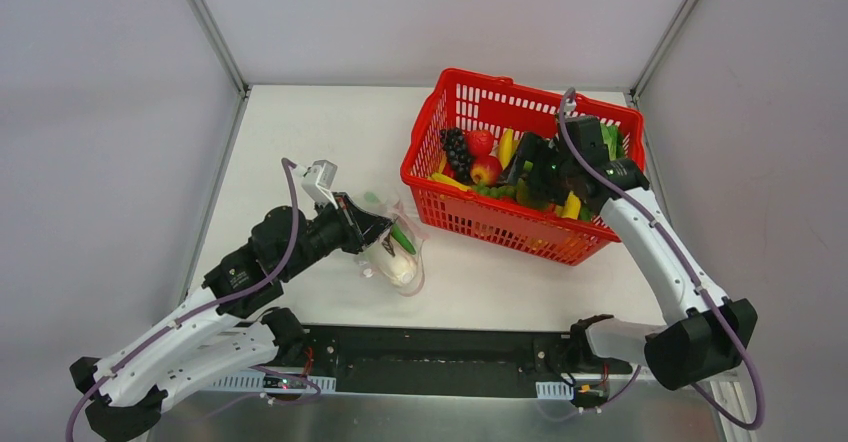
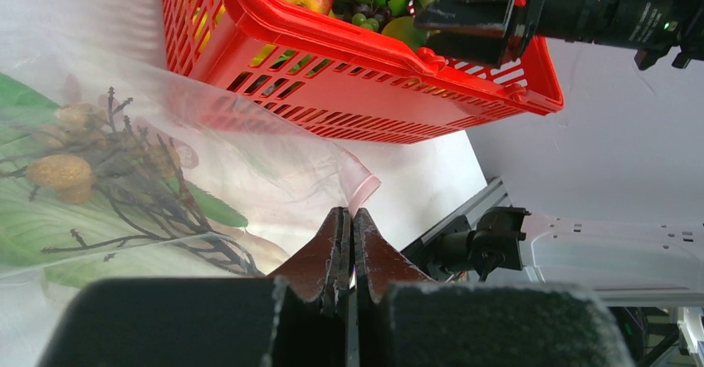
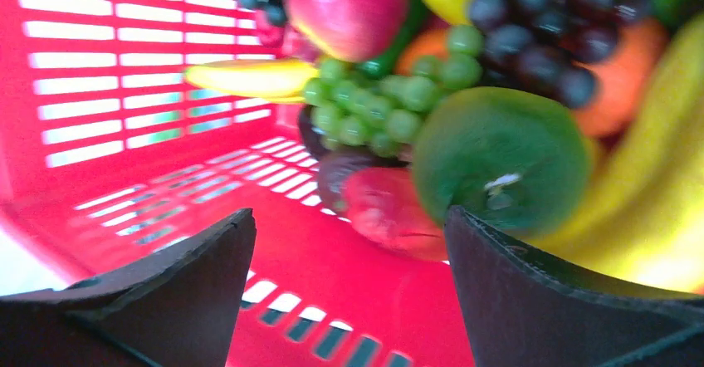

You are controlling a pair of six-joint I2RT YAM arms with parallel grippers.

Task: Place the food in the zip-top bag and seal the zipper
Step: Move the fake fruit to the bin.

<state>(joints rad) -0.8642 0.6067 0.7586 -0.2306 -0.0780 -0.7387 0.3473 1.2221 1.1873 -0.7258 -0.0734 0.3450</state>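
The clear zip-top bag [image 1: 396, 249] hangs from my left gripper, left of the red basket, with a long green vegetable [image 1: 402, 237] and a white oval piece [image 1: 390, 263] inside. My left gripper [image 1: 373, 230] is shut on the bag's mouth edge. In the left wrist view its jaws [image 2: 349, 214] pinch the pink zipper strip [image 2: 364, 189], and the bag [image 2: 166, 159] spreads to the left. My right gripper [image 1: 527, 165] is inside the basket. It is open and empty [image 3: 349, 217] well above the basket floor, next to a green round fruit [image 3: 498, 155] and a red piece [image 3: 386, 209].
The red mesh basket [image 1: 520, 90] stands at the back right and holds a red apple [image 1: 486, 170], dark grapes [image 1: 455, 149], a banana [image 1: 507, 145] and other food. Its wall [image 2: 332, 39] is close beyond the bag. Grey walls enclose the table.
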